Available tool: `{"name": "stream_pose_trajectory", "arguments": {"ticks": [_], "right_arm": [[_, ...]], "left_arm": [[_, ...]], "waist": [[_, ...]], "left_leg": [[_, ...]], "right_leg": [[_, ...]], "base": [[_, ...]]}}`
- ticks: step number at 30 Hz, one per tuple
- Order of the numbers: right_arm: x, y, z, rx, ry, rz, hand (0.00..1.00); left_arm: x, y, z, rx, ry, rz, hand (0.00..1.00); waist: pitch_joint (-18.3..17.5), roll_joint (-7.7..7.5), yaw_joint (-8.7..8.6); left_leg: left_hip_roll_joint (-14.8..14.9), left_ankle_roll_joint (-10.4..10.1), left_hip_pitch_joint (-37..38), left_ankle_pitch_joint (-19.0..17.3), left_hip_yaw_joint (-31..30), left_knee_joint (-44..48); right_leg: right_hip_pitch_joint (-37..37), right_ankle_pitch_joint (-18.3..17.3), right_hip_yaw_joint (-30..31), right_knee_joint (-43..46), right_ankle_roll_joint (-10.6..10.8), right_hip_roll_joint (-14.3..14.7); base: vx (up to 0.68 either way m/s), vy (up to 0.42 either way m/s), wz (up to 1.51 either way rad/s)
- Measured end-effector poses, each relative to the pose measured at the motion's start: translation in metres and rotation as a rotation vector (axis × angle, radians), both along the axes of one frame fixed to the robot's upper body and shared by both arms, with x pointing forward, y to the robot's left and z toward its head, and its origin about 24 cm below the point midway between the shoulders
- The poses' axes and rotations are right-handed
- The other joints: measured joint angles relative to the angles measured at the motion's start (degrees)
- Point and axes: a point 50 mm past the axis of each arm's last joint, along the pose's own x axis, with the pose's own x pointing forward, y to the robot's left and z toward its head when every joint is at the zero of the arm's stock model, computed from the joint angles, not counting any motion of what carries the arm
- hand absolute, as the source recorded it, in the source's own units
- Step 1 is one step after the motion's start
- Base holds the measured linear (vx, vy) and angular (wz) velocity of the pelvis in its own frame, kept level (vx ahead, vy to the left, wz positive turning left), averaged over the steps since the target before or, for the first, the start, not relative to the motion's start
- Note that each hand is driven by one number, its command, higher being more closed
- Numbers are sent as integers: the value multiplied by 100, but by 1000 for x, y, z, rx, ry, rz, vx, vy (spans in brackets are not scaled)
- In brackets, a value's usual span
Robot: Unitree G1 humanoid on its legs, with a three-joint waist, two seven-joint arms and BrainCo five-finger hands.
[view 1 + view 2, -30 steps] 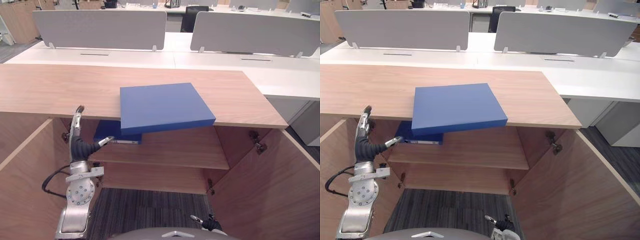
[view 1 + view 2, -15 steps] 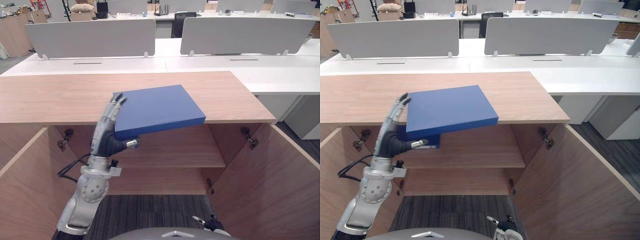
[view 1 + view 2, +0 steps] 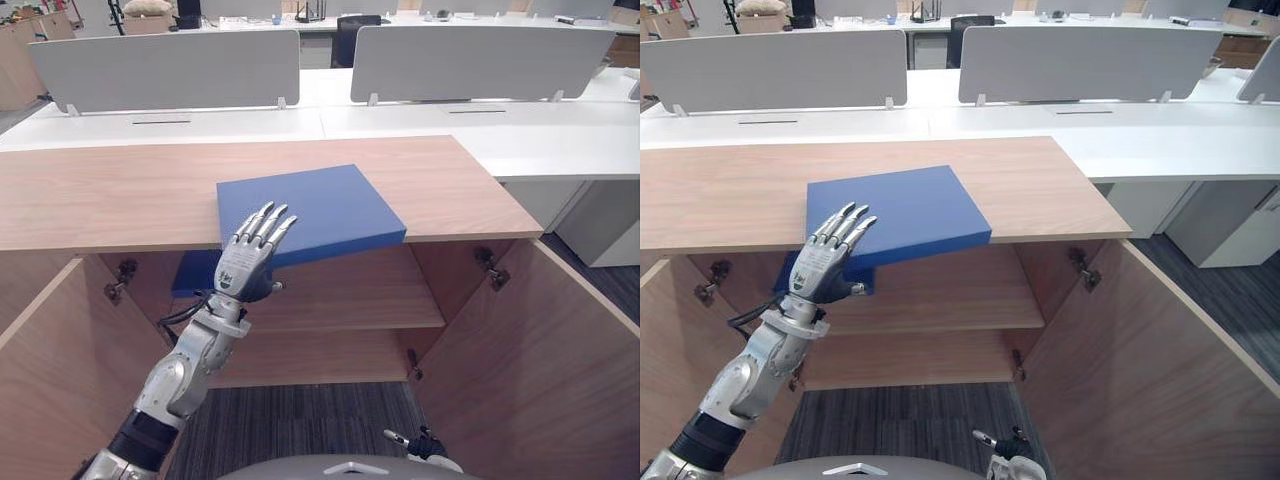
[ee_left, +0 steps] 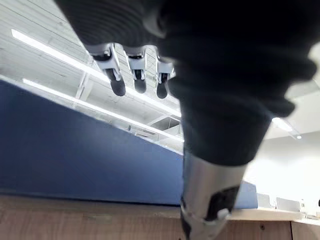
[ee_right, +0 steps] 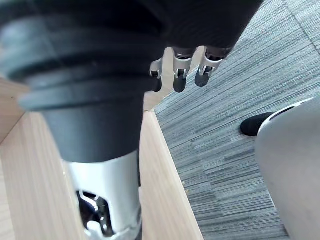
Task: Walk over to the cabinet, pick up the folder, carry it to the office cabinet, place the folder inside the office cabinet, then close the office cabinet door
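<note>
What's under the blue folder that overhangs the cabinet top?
The folder rests on the cabinet top. Beneath its overhang, another blue item lies on the upper shelf, mostly covered by the folder and the left hand.

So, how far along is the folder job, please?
Done: arrival at the open cabinet. In hand: the left hand, fingers straight, is up at the blue folder overhanging the top, no grip yet; right hand hangs low. Left: lifting, carrying, shelving, closing the doors.

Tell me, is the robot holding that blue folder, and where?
Nothing is held yet. The left hand is raised with straight fingers at the blue folder's near left corner; the right hand hangs empty.
</note>
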Motion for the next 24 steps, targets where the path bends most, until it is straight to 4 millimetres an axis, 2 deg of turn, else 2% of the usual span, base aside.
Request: {"name": "stream_pose_trajectory", "arguments": {"ticks": [8, 19, 20, 24], "right_arm": [[-1, -3, 0, -2, 18, 0, 0], [-4, -4, -1, 11, 18, 0, 0], [-3, -4, -1, 11, 17, 0, 0], [-3, -4, -1, 12, 18, 0, 0]], "left_arm": [[9, -3, -7, 121, -11, 33, 0], [15, 6, -16, 153, 17, 117, 0], [16, 8, -14, 140, 13, 135, 100], [18, 17, -12, 125, 11, 192, 100]], "waist": [[9, -20, -111], [14, -87, -189], [14, -87, -191], [14, -87, -197]], "left_leg": [[-8, 9, 6, -7, -10, -1], [-6, 9, 37, -11, -7, -3], [-6, 9, 36, -13, -7, -3], [-6, 13, 34, -16, -6, -3]], "right_leg": [[88, 127, 6, -164, 4, 4], [157, 149, 2, -287, -14, 3], [160, 152, 1, -292, -11, 3], [184, 186, -5, -309, 29, 5]], "base": [[1, -1, -1], [-15, -5, 0], [0, 0, 0], [0, 0, 0]]}}
